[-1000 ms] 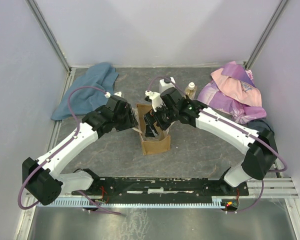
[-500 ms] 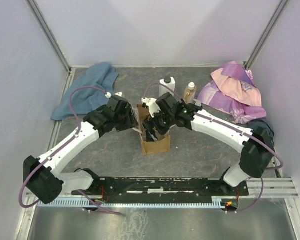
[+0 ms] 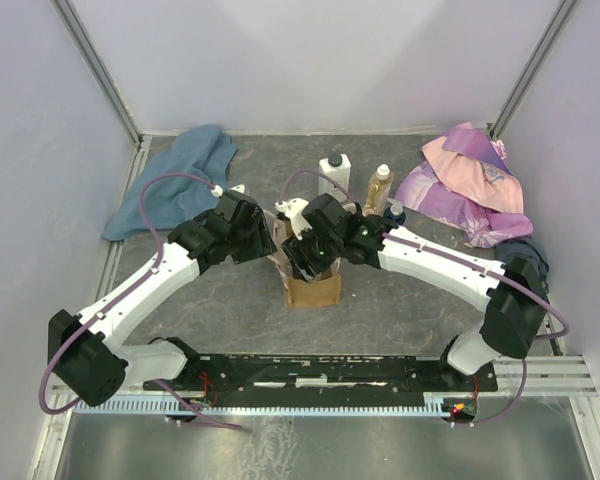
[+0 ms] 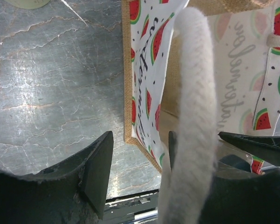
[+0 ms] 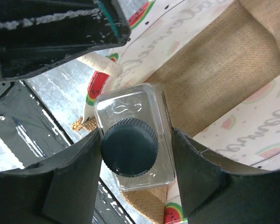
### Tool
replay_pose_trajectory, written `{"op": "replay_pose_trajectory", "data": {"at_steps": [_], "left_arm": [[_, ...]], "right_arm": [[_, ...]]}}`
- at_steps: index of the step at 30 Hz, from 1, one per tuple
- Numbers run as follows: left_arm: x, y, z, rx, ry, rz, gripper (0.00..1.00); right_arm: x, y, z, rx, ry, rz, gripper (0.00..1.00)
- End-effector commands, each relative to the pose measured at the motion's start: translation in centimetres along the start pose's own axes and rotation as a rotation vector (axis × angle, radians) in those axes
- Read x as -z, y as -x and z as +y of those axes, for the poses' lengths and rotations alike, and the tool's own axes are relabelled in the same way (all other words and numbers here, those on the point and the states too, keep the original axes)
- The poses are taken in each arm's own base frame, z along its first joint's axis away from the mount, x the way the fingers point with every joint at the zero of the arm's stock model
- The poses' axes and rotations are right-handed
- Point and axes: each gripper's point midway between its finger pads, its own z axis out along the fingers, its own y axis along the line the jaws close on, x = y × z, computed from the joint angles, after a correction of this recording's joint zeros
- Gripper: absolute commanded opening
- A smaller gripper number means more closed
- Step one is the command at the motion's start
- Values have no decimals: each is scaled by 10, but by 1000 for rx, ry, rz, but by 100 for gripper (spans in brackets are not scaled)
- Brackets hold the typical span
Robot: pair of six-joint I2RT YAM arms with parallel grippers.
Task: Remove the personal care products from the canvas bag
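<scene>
The canvas bag (image 3: 313, 291) stands between my arms, tan outside with a watermelon-print lining (image 4: 144, 70). My right gripper (image 3: 306, 262) reaches down into it. Its jaws (image 5: 136, 154) are closing on a clear rectangular bottle (image 5: 130, 107) with a dark cap (image 5: 129, 147), which stands inside the bag. My left gripper (image 4: 140, 140) straddles the bag's near wall, one finger inside and one outside with a gap. A cream handle (image 4: 196, 116) hangs in front. A white bottle with a dark cap (image 3: 333, 172) and an amber cream-capped bottle (image 3: 380, 185) stand behind the bag.
A blue cloth (image 3: 170, 185) lies at the back left and a pink-purple cloth (image 3: 465, 185) at the back right. A small blue cap (image 3: 395, 213) shows beside the right arm. The two grippers crowd the bag's mouth.
My right gripper has moved slightly down into the bag, and its jaws are closing from wide open onto the clear bottle. The left arm has stayed put.
</scene>
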Motion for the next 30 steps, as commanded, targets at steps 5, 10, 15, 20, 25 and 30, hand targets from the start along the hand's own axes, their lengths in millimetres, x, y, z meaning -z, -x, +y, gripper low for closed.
{"op": "replay_pose_trajectory", "data": {"at_steps": [5,10,15,20,25,30], "left_arm": [[11,12,-9,48,-19,-42,58],[11,12,-8,48,-17,-44,59],[11,12,-7,46,-13,-43,59],[11,11,-6,45,-10,-42,59],[10,9,-4,46,-5,-39,59],[10,7,-3,46,-5,-38,60]], "right_arm": [[4,12,-31,27,-169,-26,58],[-17,-3,-32,11,-159,58,63],[-17,1,-29,10,-143,45,38],[-1,21,-29,18,-164,2,29],[23,45,-25,8,-174,-50,29],[52,68,-20,-15,-183,-97,30]]}}
